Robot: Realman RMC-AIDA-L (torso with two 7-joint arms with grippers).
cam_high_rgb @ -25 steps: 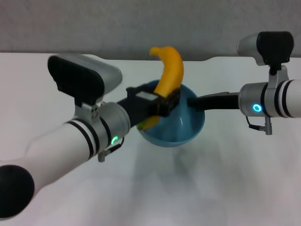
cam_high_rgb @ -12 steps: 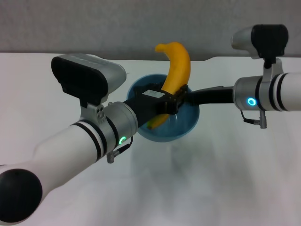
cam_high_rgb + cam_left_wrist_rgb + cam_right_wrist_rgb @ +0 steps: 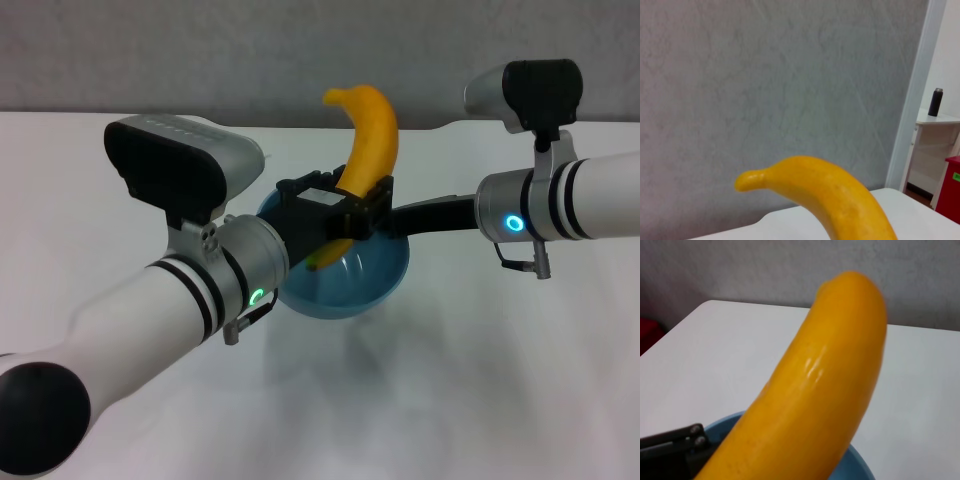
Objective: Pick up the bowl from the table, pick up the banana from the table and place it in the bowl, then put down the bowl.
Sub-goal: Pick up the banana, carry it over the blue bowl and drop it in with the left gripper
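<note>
The yellow-orange banana [image 3: 372,140] stands nearly upright, its lower end down inside the light-blue bowl [image 3: 355,285]. My left gripper [image 3: 362,205] reaches in from the lower left and is shut on the banana's middle. From the right, my right gripper [image 3: 402,222] is shut on the bowl's rim and holds the bowl above the table [image 3: 480,380], where its shadow falls. The left wrist view shows the banana [image 3: 832,195] close up. In the right wrist view the banana [image 3: 820,390] rises over the bowl's rim [image 3: 860,467], beside black parts of the left gripper [image 3: 675,440].
The white table stretches wide on both sides of the arms, ending at a grey wall [image 3: 300,50]. A side desk with a dark bottle [image 3: 936,101] and a red object [image 3: 950,192] lie far off in the left wrist view.
The right arm has carried the bowl leftward, toward the left arm. The banana in the left gripper has shifted slightly left, and its lower end still sits in the bowl.
</note>
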